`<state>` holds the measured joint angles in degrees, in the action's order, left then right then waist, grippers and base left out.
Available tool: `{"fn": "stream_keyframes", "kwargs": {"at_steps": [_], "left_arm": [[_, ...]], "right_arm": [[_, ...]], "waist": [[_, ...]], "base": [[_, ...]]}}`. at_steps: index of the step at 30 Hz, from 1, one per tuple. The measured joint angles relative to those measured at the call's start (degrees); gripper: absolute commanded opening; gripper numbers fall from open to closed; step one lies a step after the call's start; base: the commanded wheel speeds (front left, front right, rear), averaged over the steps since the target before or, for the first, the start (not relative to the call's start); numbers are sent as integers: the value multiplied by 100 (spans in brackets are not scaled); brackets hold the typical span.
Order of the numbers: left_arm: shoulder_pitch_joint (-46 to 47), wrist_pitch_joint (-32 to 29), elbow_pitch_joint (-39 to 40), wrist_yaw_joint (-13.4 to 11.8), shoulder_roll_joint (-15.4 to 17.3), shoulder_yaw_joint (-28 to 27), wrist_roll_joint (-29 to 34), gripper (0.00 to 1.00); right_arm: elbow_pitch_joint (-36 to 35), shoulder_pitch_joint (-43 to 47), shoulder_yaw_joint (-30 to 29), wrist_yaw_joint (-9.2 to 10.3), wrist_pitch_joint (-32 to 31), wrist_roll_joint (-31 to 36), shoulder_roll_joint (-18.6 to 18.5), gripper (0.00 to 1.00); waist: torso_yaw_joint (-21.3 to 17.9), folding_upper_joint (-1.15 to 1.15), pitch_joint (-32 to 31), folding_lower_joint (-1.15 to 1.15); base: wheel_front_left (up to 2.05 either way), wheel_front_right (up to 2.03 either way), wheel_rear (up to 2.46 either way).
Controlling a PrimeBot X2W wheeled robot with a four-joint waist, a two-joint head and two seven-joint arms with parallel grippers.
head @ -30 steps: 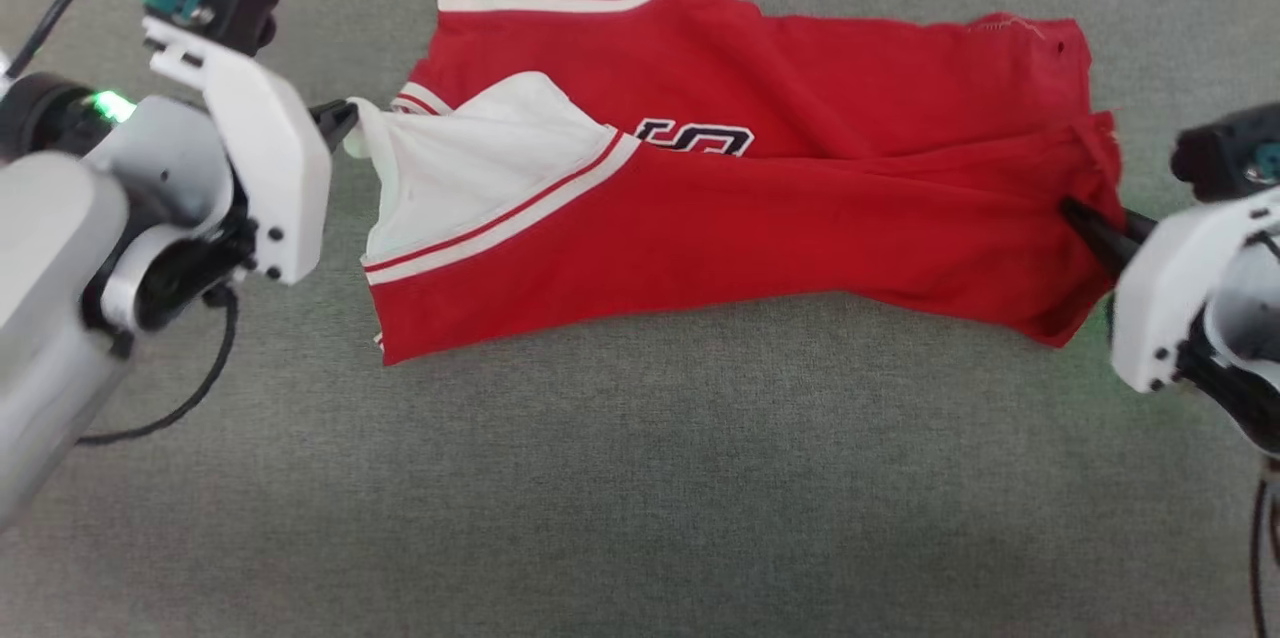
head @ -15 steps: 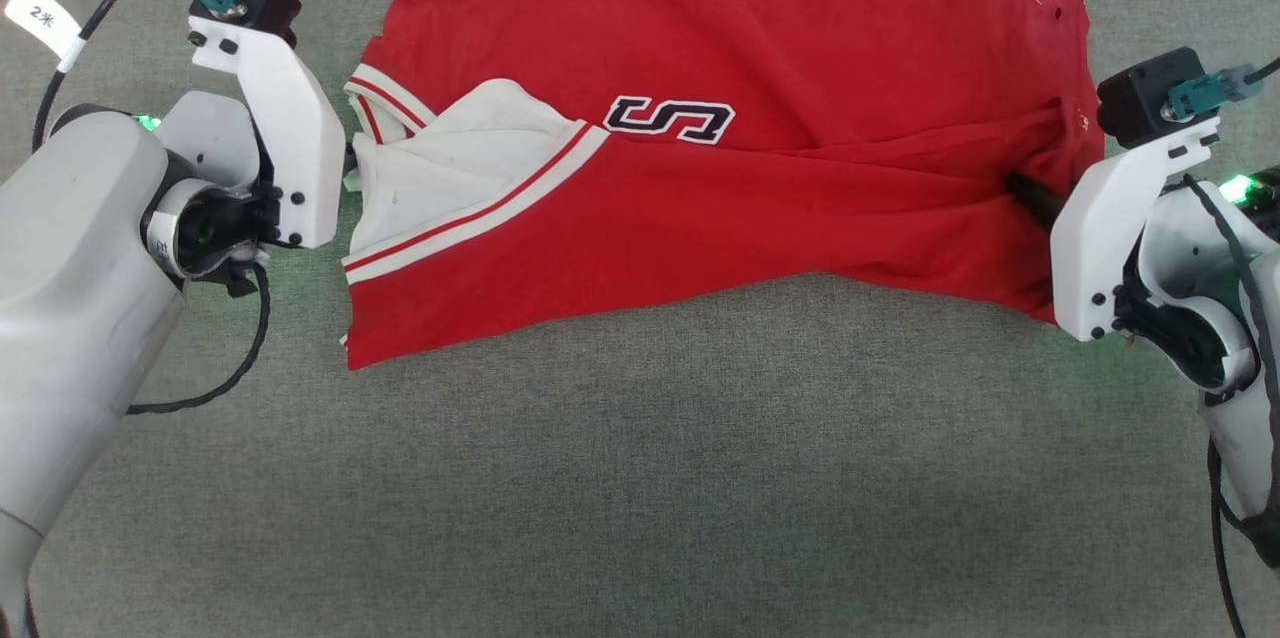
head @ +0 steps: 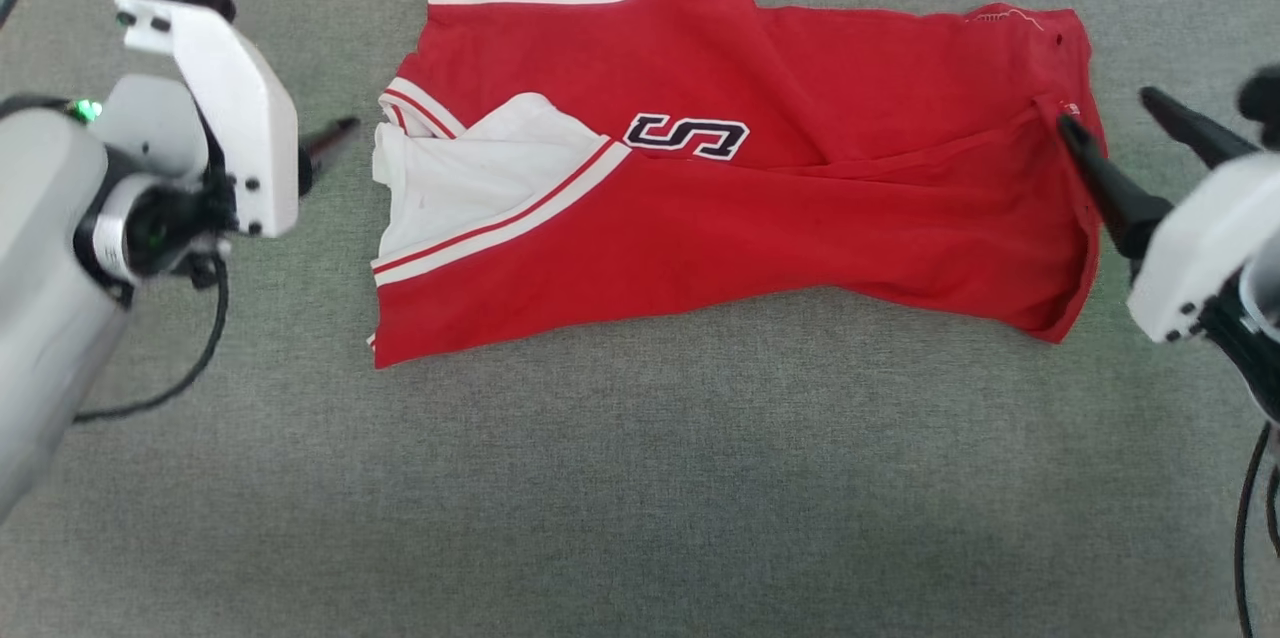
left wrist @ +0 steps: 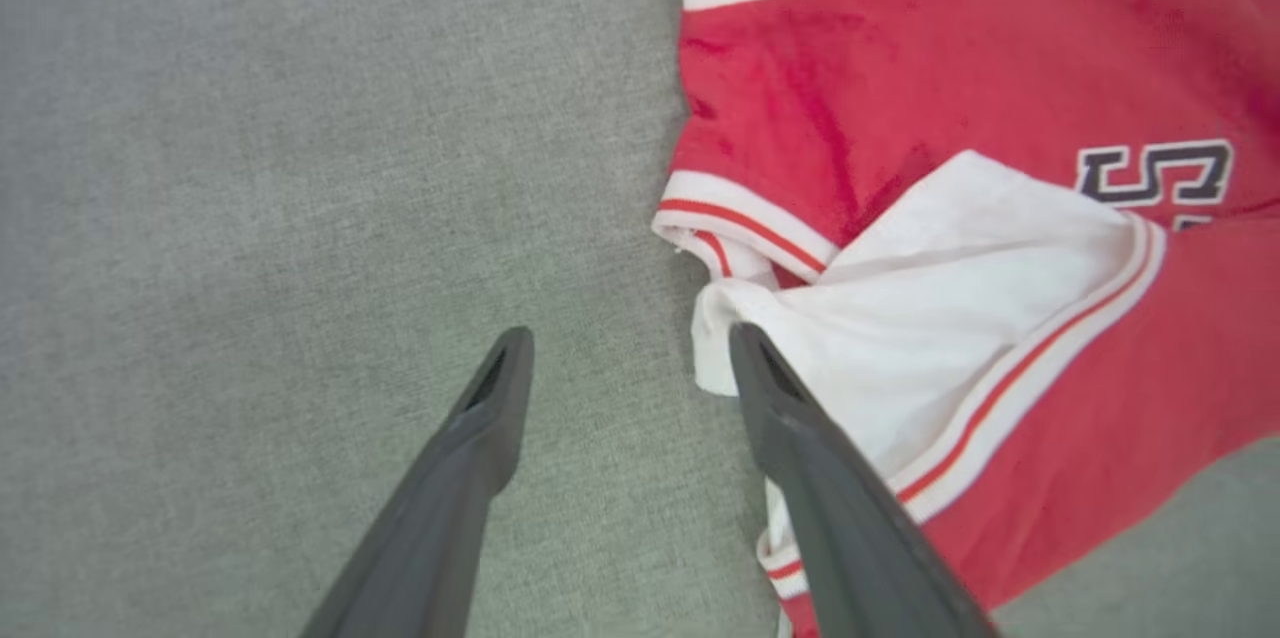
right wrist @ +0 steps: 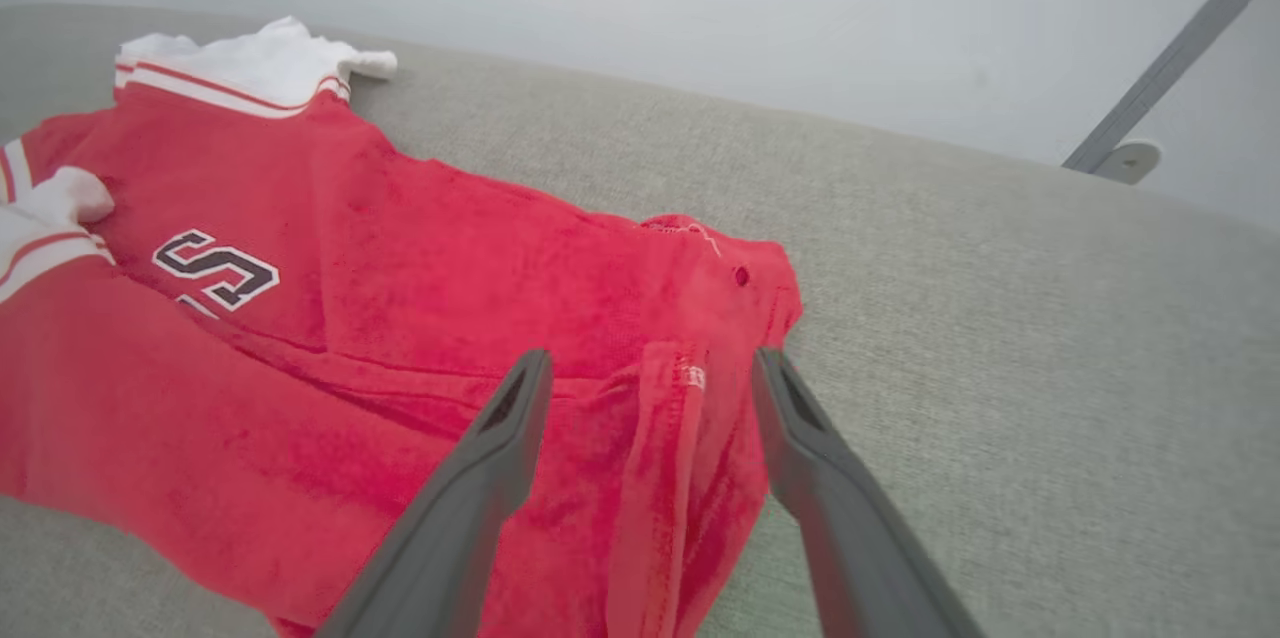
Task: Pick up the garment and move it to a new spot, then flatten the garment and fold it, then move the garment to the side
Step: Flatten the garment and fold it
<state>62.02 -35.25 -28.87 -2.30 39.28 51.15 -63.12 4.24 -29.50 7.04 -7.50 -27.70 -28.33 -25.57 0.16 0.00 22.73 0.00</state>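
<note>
The garment [head: 760, 208], a red jersey with white sleeves and striped trim, lies spread across the grey surface with its near half folded over, so that just an "S" of the print shows. My left gripper [head: 325, 138] hangs open just left of the white sleeve [left wrist: 960, 298], holding nothing. In the left wrist view the left gripper [left wrist: 630, 338] is over bare surface, with its right finger beside the sleeve edge. My right gripper [head: 1115, 118] is open at the garment's right hem. In the right wrist view the right gripper [right wrist: 652, 358] straddles the hem fold [right wrist: 680, 418] without gripping it.
The grey fabric surface [head: 640, 498] stretches wide in front of the garment. In the right wrist view a pale wall [right wrist: 700, 8] rises behind the surface, with a slanted grey bar [right wrist: 1170, 58] at the far right. Cables hang from both arms.
Both grippers have let go of the garment and opened. The left has drawn back from the sleeve and the right has lifted off the hem. The head view has also shifted.
</note>
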Motion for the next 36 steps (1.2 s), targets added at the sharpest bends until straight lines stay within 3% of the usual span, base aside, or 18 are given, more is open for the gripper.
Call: {"fn": "stream_keyframes", "kwargs": {"at_steps": [10, 15, 20, 24, 25, 26, 36], "left_arm": [[-1162, -270, 2276, -1187, 820, 29, -191, 100], [-1627, -342, 2859, -1690, 1116, 19, -356, 100], [-1860, -254, 2852, -1780, 1233, 46, -370, 100], [-1881, -205, 2516, -1613, 1161, 16, -438, 100], [-1867, -230, 2449, -1525, 1148, 27, -441, 33], [-1855, -238, 2377, -1478, 1129, 21, -474, 0], [-1663, -222, 2068, -1250, 894, 51, -469, 0]], "right_arm": [[-870, 1109, -1313, 2, 966, 758, 848, 100], [-1233, 1566, -1533, 1, 1016, 901, 1291, 100], [-1403, 1793, -1572, 1, 883, 899, 1512, 100], [-1410, 1852, -1434, 1, 594, 766, 1580, 100], [-1401, 1876, -1379, 1, 471, 742, 1577, 100], [-1400, 1913, -1316, 1, 347, 693, 1570, 100], [-1166, 1644, -1053, 1, -1072, 305, 1545, 100]], "waist": [[-187, 0, -14, 0], [-349, 0, 72, 0], [-494, 0, 185, 0], [-571, 0, 249, 0], [-584, 0, 259, 0], [-590, 0, 268, 0], [-424, 0, 322, 0]], "base": [[0, 0, 0], [0, 0, 0], [0, 0, 0], [0, 0, 0], [0, 0, 0], [0, 0, 0], [0, 0, 0]]}}
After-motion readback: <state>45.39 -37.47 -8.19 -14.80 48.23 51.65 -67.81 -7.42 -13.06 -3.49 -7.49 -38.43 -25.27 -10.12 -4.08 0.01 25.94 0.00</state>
